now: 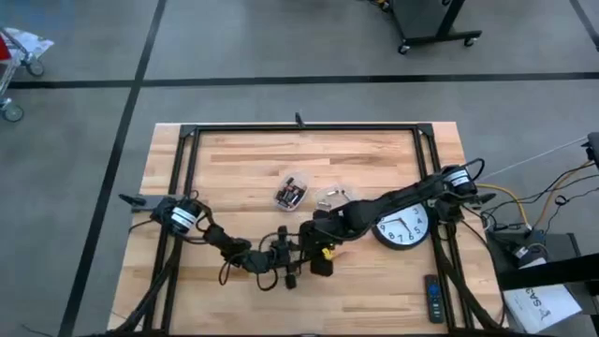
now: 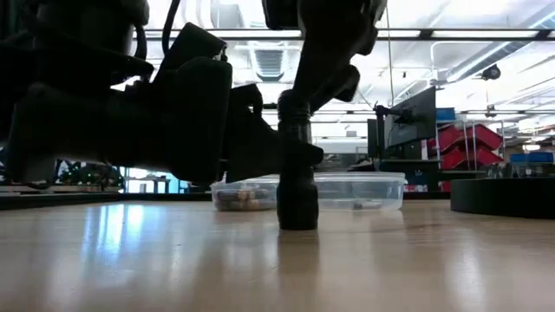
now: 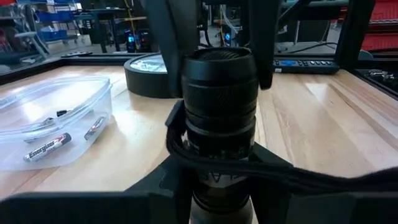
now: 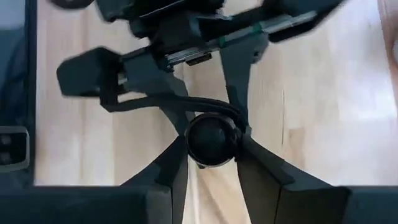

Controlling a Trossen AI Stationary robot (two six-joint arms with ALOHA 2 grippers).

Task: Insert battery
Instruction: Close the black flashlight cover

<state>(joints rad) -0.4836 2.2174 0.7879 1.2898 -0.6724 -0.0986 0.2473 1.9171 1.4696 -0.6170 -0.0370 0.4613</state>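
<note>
A: Near the front edge of the table (image 1: 393,271), a black flashlight (image 2: 297,186) stands upright with both arms on it. Why two?

B: It looks like a bracing job. The left gripper (image 3: 214,163) is clamped around the barrel, low down, apparently holding it steady so the other arm can work on the top.

A: And the other arm?

B: The right gripper (image 4: 212,163) comes down from above, its fingers drawn in close on either side of the flashlight's top end. It appears to grip the round cap there, though actual contact is hard to confirm.

A: Which way does the flashlight point?

B: Its long axis is vertical, one end planted on the wood, the narrower knurled end facing up toward the right wrist camera. Whether that top end is open cannot be told.

A: Where are the batteries?

B: Beyond the flashlight, toward the table's middle, a clear plastic tub (image 3: 43,134) holds several batteries (image 3: 46,147). Next to it sits a second clear container (image 1: 333,197).

A: Farther still?

B: To the flashlight's right lies a wall clock (image 1: 404,227), face up.
</note>
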